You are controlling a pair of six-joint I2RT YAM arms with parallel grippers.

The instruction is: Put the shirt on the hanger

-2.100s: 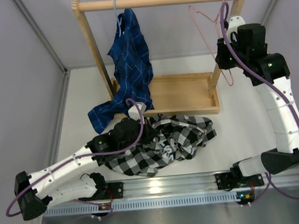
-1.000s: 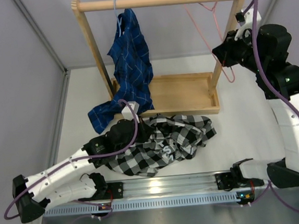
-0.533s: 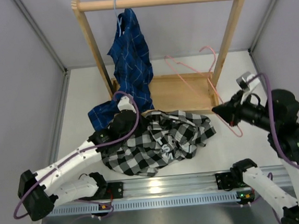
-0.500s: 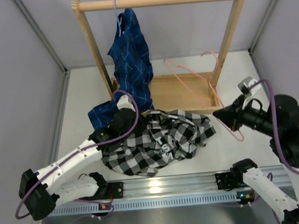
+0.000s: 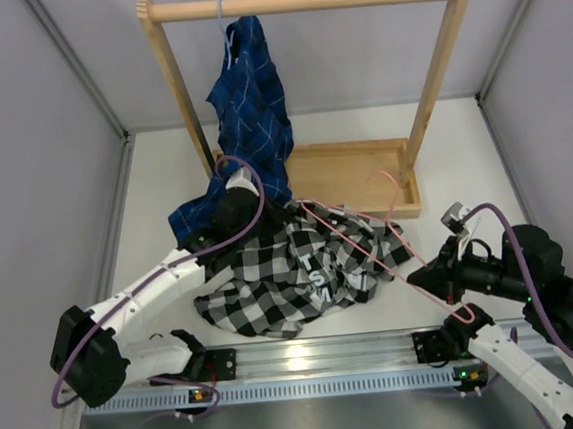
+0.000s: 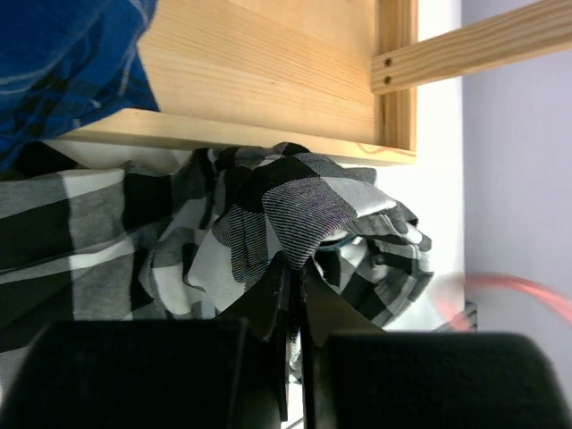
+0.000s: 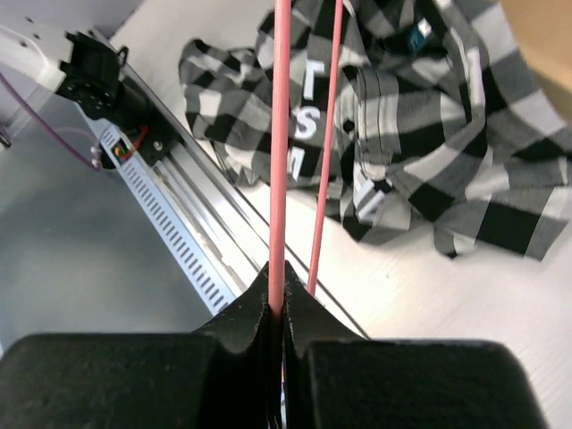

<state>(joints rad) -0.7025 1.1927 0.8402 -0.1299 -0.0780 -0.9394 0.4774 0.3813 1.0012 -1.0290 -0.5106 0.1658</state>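
Observation:
The black-and-white checked shirt (image 5: pixel 302 273) lies crumpled on the table in front of the wooden rack. My left gripper (image 5: pixel 264 219) is shut on a raised fold of the shirt (image 6: pixel 299 192) at its back edge, near the middle; the cloth runs down between the closed jaws (image 6: pixel 293 268). My right gripper (image 5: pixel 419 276) is shut on one wire of the pink hanger (image 5: pixel 375 257), which slants low over the shirt's right half, hook end toward the rack's tray. In the right wrist view the hanger (image 7: pixel 280 134) runs straight out from the gripper (image 7: pixel 279 288) above the shirt (image 7: pixel 402 116).
The wooden rack's top rod (image 5: pixel 298 1) spans the back, with its tray base (image 5: pixel 348 174) just behind the shirt. A dark blue shirt (image 5: pixel 252 107) hangs from a light blue hanger at the rod's left. A metal rail (image 5: pixel 309 358) runs along the near edge.
My right arm has swung down and forward from the rack's rod, bringing the pink hanger low over the checked shirt. My left gripper has pulled the shirt's edge slightly toward the rack.

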